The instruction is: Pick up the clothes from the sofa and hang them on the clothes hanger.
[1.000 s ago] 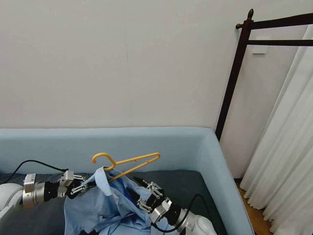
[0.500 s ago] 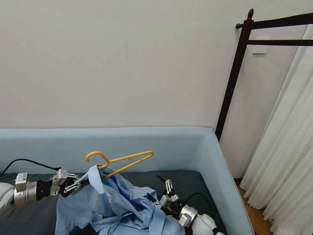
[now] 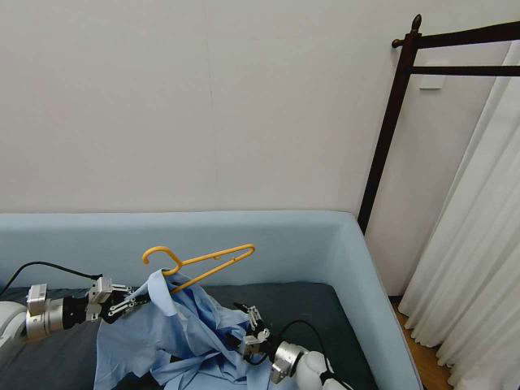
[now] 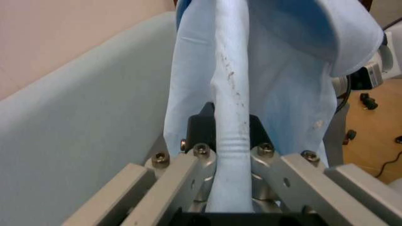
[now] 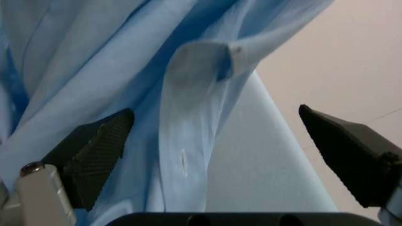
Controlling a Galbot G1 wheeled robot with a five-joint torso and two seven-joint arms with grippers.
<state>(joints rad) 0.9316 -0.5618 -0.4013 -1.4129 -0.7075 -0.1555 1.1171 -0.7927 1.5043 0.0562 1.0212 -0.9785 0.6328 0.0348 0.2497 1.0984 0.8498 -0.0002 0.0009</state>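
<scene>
Nearest the robot, the right gripper sits low over the dark seat cushion at the edge of the crumpled shirt. Its own camera shows what the head view cannot: the two black wedge-shaped pads with a fine grid texture are spread wide apart, with soft pale-blue folds hanging between and beyond them, untouched. To the left, the left gripper reaches in level from a silver-and-black wrist. From its wrist the metal fingers are seen pinched tight on a rolled ridge of the shirt, thin woven cloth flecked with small dark specks. The shirt is lifted above the sofa, its collar end draped on a thin yellow hanger that lies tilted with its curved hook to the left, while the rest bunches down onto the seat. The sofa's back and arm are smooth, light blue and rounded. Beyond its right end stands a dark wooden rack with a knobbed post and two crossbars, beside a white pleated curtain.
</scene>
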